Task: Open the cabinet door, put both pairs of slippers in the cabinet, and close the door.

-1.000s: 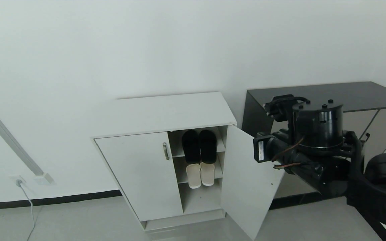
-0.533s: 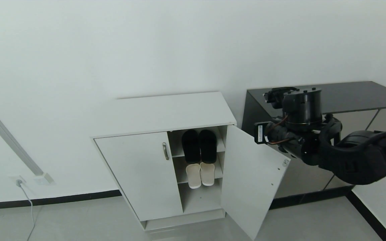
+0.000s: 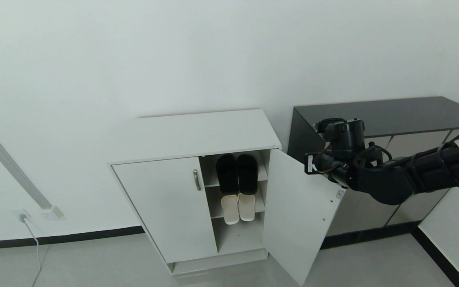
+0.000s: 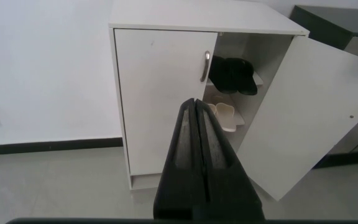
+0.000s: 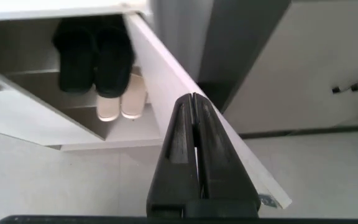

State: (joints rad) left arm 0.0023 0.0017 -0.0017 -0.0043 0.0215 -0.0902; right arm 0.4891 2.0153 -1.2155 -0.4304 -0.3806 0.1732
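Both pairs inside cabinet (image 3: 197, 135): black slippers (image 3: 237, 173) above white slippers (image 3: 237, 207) | cabinet door (image 3: 297, 215) open, closing left to do | right tool (image 5: 194, 99) closed, empty, near door's free edge | left tool (image 4: 195, 102) closed, empty

Cabinet (image 3: 197, 135): smooth matt white board, with a shiny metal handle (image 3: 197, 180). Black slippers (image 3: 227, 173) look matt; pale slippers (image 3: 246, 207) smooth, rubbery. Floor (image 3: 94, 263) glossy grey; dark sideboard (image 3: 393, 113) top faintly sheened.

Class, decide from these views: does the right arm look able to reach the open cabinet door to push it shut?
Probably yes. The right hand, shut, hangs close to the open door near its free edge, nothing between them; black slippers and white slippers lie inside on shelves.
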